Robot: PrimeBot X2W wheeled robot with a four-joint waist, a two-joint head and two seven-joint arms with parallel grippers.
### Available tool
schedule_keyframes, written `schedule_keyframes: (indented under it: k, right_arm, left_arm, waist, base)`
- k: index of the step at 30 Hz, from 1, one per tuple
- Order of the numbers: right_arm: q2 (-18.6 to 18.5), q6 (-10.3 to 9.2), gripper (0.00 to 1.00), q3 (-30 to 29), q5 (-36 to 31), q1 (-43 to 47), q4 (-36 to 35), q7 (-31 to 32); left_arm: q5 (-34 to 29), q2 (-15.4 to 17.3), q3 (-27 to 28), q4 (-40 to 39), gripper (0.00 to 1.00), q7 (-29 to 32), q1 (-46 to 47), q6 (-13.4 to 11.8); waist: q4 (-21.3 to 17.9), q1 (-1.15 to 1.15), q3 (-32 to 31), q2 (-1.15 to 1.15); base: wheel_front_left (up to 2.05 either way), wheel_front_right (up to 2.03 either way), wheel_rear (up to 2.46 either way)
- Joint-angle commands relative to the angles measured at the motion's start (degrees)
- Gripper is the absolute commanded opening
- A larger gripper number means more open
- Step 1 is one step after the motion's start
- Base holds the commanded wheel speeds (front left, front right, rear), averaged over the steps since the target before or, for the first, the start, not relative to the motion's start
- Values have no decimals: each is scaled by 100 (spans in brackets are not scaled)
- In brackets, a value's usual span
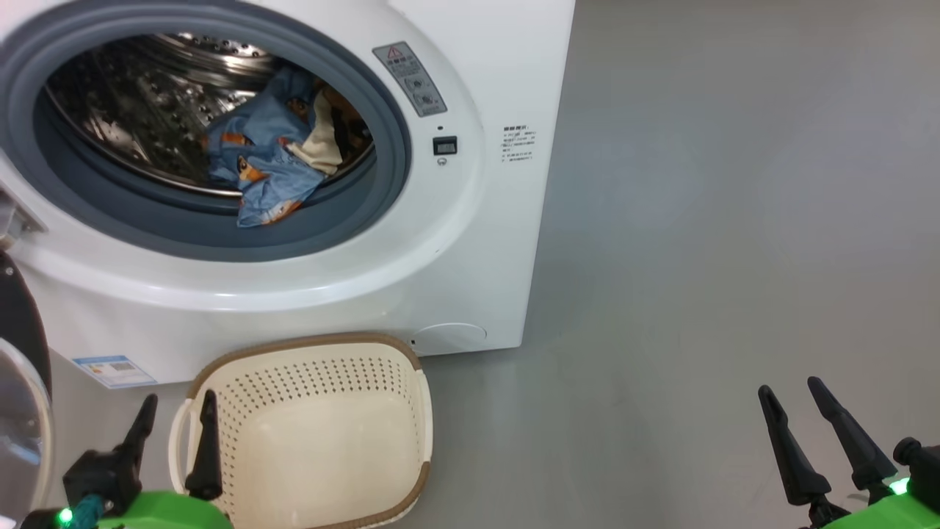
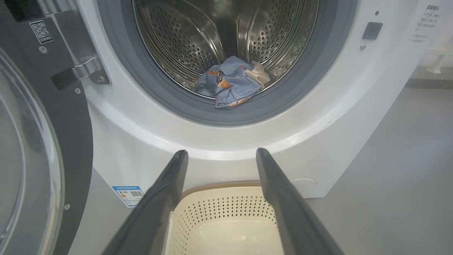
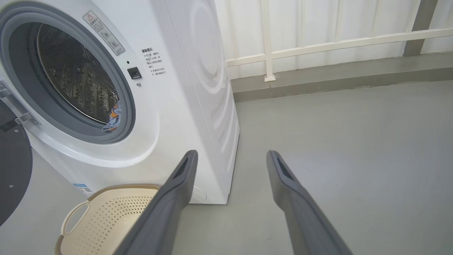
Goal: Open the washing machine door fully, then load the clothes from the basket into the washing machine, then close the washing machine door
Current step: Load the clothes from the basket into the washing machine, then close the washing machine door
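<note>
Left pincer [image 1: 181, 400]: fingers spread wide, nothing held. It hovers low over the left end of the small cream perforated plastic basket [image 1: 308, 344] with the brown rim, and one finger crosses the basket's left handle in the head view. Right pincer [image 1: 789, 387]: also wide open and empty, over bare grey floor [image 1: 698, 257], well apart from the machine.

The basket is empty and sits on the floor just beside the front of the big white front-loading washing machine [image 1: 455, 242]. The light blue cartoon-print clothes [image 1: 272, 162] lie at the front of the steel perforated drum [image 1: 132, 95]. Their lower corner spills over the drum lip onto the grey-blue rubber gasket [image 1: 389, 176]. The heap reads as one lump, so it is hard to tell whether both bundles are in it. The round black-rimmed glass washing machine door [image 2: 74, 141] stands open at the left, near the left pincer.

Loading looks done; closing the door is likely the step left. Risks:
- The fabric corner on the gasket could get pinched under the door, so the latch won't catch or the clothes drag back out.
- The left pincer could hook the basket handle on lifting and tip or drag the basket.
- A push on the bulging glass instead of the black rim may slip.
- The door could stop short of latching.
</note>
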State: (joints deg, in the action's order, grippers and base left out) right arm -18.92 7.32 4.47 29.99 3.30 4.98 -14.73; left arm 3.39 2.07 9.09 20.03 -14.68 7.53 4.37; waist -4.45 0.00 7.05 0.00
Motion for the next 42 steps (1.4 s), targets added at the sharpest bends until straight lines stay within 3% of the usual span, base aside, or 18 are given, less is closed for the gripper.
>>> schedule_keyframes:
  k: [1,15,33,42]
  right_arm:
    - [-135,17,100,49,-83,60,-116,-27]
    - [-98,17,100,-93,-112,398,-149,-27]
    - [-66,17,100,-72,-129,455,-159,-27]
    - [-39,17,100,-103,-135,446,-176,-27]
  left_arm:
    - [45,86,186,-199,100,-32,-38,6]
    - [276,82,189,-785,100,-32,-760,-50]
    - [315,81,63,-866,100,-32,-806,-46]
    - [297,81,48,-910,100,-32,-788,-72]
  waist:
    - [22,0,-97,0]
    - [67,0,-317,0]
    - [57,0,-382,0]
    - [79,0,-349,0]
  base:
    - [0,0,0]
    - [0,0,0]
    - [-3,3,0]
    - [-105,105,0]
